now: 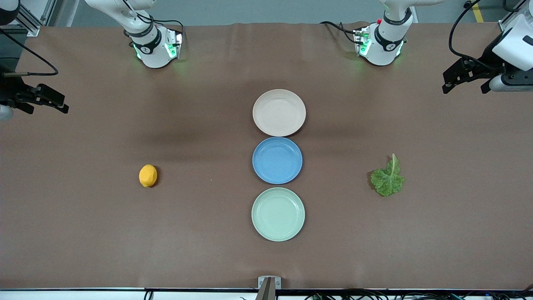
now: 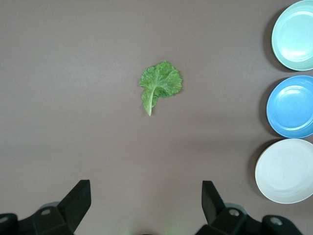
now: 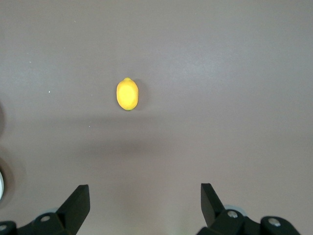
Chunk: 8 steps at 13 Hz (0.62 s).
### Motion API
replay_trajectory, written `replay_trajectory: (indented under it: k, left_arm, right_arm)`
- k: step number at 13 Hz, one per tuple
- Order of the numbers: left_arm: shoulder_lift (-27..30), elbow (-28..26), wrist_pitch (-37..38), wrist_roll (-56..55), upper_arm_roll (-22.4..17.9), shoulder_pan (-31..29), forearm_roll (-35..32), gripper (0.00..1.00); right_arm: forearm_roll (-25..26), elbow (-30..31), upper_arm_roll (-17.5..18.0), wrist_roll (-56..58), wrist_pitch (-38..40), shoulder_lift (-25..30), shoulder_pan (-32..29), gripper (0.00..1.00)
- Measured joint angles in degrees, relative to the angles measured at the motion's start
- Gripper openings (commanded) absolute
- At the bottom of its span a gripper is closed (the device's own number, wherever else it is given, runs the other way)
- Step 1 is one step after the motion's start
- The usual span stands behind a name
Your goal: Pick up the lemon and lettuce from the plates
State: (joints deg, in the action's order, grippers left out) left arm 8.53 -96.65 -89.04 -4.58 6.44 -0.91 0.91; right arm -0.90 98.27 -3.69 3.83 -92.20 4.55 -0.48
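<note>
Plates form one row mid-table: matte mint-green round plate [image 1: 278,214] nearest, blue plate [image 1: 277,160], then beige-pink plate [image 1: 279,112], all bare. Crinkled green lettuce leaf [image 1: 388,178] lies on brown cloth toward the left arm's end; small orange-yellow oval lemon [image 1: 148,175] toward the right arm's. Left gripper [image 2: 145,201] and right gripper [image 3: 145,201] wait above the table ends, fingers spread, nothing between them and their targets.

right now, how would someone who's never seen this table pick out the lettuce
Start at the column of three plates in the middle of the brown table and find the blue plate at its centre. From there go toward the left arm's end of the table, where the lettuce lies alone on the bare cloth. It is the only green crinkled leaf, with a pale rib.
</note>
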Motion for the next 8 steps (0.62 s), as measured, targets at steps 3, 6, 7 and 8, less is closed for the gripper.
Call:
replay_trajectory:
  k: [3, 6, 7, 8]
  left_arm:
    - [0.0, 0.2, 0.0, 0.0, 0.1, 0.2, 0.0, 1.00]
    - [0.0, 0.2, 0.0, 0.0, 0.2, 0.2, 0.0, 1.00]
    - [0.0, 0.2, 0.0, 0.0, 0.2, 0.2, 0.0, 1.00]
    - [0.0, 0.2, 0.0, 0.0, 0.2, 0.2, 0.0, 1.00]
  right_arm:
    - [0.0, 0.0, 0.1, 0.1, 0.8, 0.0, 0.0, 1.00]
    - [0.0, 0.0, 0.3, 0.2, 1.5, 0.0, 0.2, 1.00]
    - [0.0, 0.0, 0.3, 0.2, 1.5, 0.1, 0.2, 1.00]
    - [-0.1, 0.0, 0.3, 0.3, 1.5, 0.1, 0.2, 1.00]
